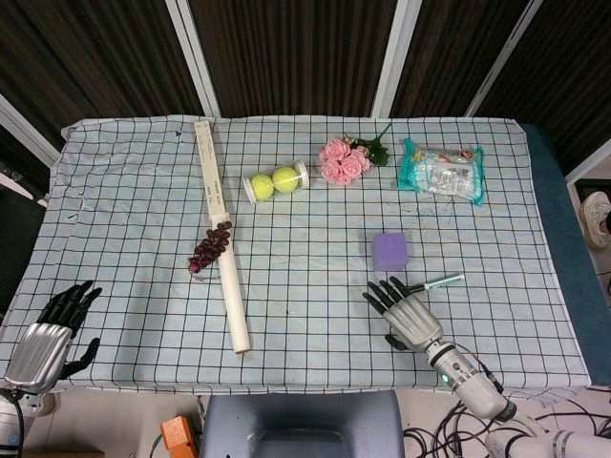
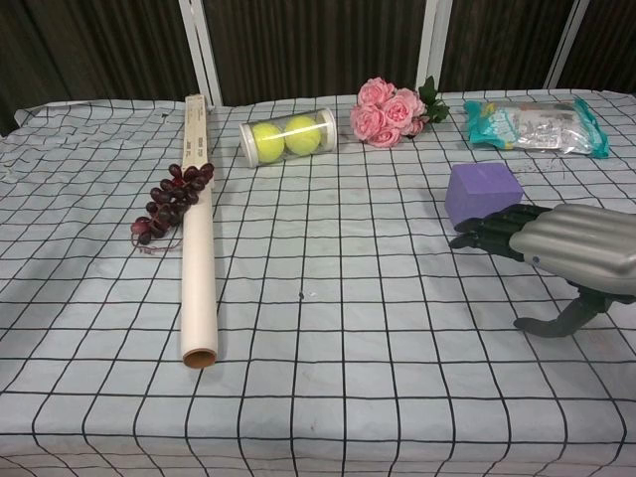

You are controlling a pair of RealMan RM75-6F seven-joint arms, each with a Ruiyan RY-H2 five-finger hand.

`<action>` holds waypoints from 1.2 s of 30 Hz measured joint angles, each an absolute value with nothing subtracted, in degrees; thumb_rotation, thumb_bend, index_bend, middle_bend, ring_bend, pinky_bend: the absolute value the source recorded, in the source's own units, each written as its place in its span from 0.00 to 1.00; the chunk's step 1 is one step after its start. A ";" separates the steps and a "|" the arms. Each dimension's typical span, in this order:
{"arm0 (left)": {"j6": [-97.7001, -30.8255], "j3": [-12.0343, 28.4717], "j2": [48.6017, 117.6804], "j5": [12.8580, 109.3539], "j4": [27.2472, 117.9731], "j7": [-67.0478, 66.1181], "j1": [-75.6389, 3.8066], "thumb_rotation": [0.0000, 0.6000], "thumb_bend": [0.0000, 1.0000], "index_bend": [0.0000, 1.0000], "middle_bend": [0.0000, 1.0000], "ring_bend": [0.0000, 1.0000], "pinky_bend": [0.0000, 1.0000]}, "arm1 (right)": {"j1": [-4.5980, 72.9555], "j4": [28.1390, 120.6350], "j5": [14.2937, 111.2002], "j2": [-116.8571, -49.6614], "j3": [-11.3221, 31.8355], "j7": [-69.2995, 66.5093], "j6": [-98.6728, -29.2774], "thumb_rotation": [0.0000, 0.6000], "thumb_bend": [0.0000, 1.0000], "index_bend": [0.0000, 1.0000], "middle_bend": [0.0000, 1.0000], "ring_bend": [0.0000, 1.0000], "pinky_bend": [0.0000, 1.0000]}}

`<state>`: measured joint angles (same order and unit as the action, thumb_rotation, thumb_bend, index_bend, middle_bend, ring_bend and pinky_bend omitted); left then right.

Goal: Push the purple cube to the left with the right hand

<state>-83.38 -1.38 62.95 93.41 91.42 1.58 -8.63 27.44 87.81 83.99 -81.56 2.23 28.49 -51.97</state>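
The purple cube (image 1: 389,251) (image 2: 482,192) sits on the checked cloth right of centre. My right hand (image 1: 406,312) (image 2: 556,241) lies just in front of it on the near side, fingers stretched flat toward the cube, fingertips (image 2: 472,235) a short way from its near face and holding nothing. My left hand (image 1: 50,329) hovers above the front left corner of the table, fingers spread and empty; the chest view does not show it.
A long cream tube (image 1: 222,229) lies lengthwise left of centre with dark grapes (image 1: 210,246) against it. Tennis balls in a clear can (image 1: 275,181), pink roses (image 1: 344,159) and a snack packet (image 1: 442,172) lie at the back. A teal pen (image 1: 441,281) lies beside my right hand.
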 measured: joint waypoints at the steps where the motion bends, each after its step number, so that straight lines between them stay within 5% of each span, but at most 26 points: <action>1: -83.45 -1.41 62.95 93.45 91.38 1.63 -8.59 1.00 0.43 0.00 0.00 0.00 0.12 | 27.53 87.86 83.65 -81.50 2.21 28.62 -51.86 1.00 0.45 0.17 0.00 0.00 0.00; 7: -84.06 -1.64 62.84 93.82 91.33 1.79 -8.26 1.00 0.43 0.00 0.00 0.00 0.12 | 27.79 87.38 81.99 -80.93 2.11 29.08 -52.45 1.00 0.45 0.21 0.00 0.00 0.00; 21: -84.37 -1.73 62.82 93.91 91.32 1.80 -8.07 1.00 0.43 0.00 0.00 0.00 0.12 | 27.46 78.19 78.16 -79.96 3.23 27.96 -54.01 1.00 0.45 0.48 0.00 0.00 0.00; 36: -83.77 -1.64 62.90 93.36 91.36 1.43 -8.17 1.00 0.43 0.00 0.00 0.00 0.12 | 30.72 63.22 75.94 -85.21 4.52 20.14 -50.54 1.00 0.45 0.56 0.02 0.00 0.00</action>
